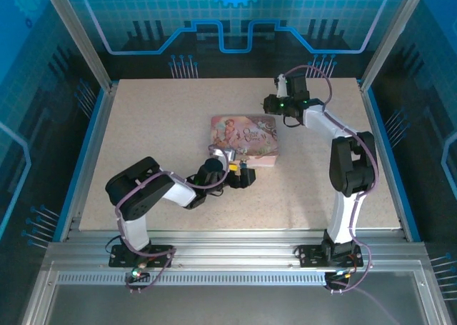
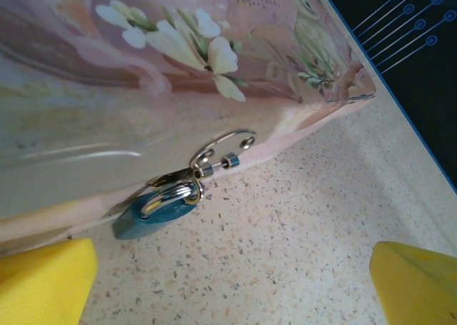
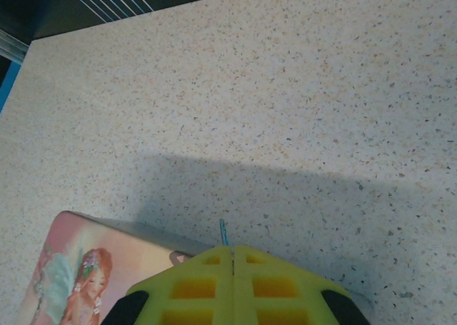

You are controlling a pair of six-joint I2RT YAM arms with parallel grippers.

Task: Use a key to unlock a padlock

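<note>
The padlock (image 2: 146, 214) is a small bluish body with a silver shackle, hanging from the clasp on the front edge of the pink illustrated box (image 2: 178, 89) and resting on the table. My left gripper (image 2: 228, 296) is open just in front of it, with a yellow finger (image 2: 43, 282) at each side and nothing between them. My right gripper (image 3: 233, 250) is shut on the key (image 3: 223, 232), whose thin bluish blade pokes out past the fingertips. It hovers over the box's far right corner (image 1: 273, 105).
The pink box (image 1: 243, 139) lies mid-table on the speckled tabletop (image 1: 157, 125). My left gripper (image 1: 239, 173) sits at its near edge. Blue walls and aluminium posts ring the table; open tabletop lies left, right and behind the box.
</note>
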